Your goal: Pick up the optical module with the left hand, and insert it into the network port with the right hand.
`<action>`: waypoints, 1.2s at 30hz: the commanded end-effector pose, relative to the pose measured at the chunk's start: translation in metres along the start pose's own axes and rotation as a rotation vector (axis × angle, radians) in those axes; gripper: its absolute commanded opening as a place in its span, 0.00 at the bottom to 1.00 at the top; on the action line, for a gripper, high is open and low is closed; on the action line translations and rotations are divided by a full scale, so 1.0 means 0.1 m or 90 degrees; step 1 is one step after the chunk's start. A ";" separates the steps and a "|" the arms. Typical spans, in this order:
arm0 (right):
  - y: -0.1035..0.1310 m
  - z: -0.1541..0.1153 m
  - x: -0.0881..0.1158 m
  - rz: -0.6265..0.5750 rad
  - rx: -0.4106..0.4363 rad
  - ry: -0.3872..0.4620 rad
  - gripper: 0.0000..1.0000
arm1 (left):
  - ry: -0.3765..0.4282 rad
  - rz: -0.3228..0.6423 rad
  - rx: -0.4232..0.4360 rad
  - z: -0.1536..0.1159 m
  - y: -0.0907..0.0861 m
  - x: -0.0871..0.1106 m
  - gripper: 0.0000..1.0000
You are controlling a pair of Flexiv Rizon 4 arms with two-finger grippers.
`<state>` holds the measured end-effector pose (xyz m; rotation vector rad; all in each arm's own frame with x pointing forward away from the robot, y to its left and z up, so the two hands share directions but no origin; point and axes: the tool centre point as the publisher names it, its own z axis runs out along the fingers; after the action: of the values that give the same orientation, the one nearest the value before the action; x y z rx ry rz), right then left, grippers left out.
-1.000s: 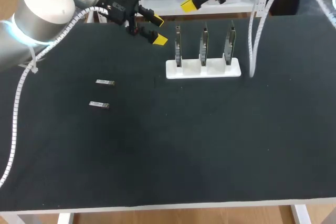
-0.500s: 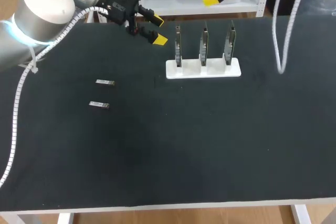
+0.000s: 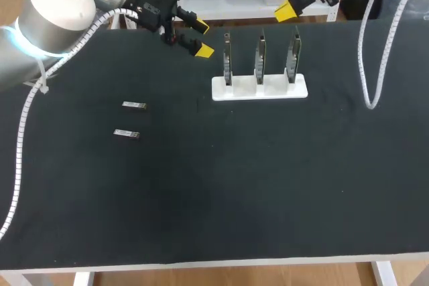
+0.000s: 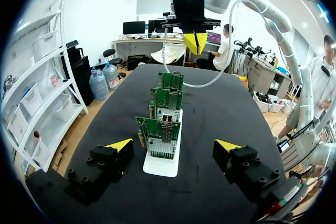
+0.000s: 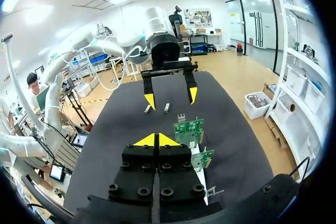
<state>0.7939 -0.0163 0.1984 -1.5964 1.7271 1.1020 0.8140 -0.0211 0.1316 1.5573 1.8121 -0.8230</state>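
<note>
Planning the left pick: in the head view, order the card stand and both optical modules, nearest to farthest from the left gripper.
1. card stand, right of the left gripper.
2. rear optical module, table's left.
3. front optical module, just before it.

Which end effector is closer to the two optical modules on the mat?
Left. The left end effector hangs open behind the optical modules, beside the card stand; the right end effector is shut, beyond the stand's far side.
</note>
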 end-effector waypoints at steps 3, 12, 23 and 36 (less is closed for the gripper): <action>0.09 -0.05 0.03 0.000 0.046 0.004 0.00 | 0.002 0.000 0.001 0.00 0.01 0.00 1.00; 0.09 -0.06 0.08 -0.002 0.038 0.025 0.00 | 0.002 0.000 0.001 0.00 0.01 0.00 1.00; 0.07 -0.05 0.15 -0.001 0.041 0.033 0.00 | 0.002 0.000 0.001 0.00 0.01 0.00 1.00; -0.02 -0.08 0.21 -0.004 0.047 0.046 0.00 | 0.002 0.000 0.001 0.00 0.01 0.00 1.00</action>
<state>0.7945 -0.0341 0.1845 -1.6139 1.7852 0.9804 0.8140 -0.0211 0.1316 1.5573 1.8121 -0.8230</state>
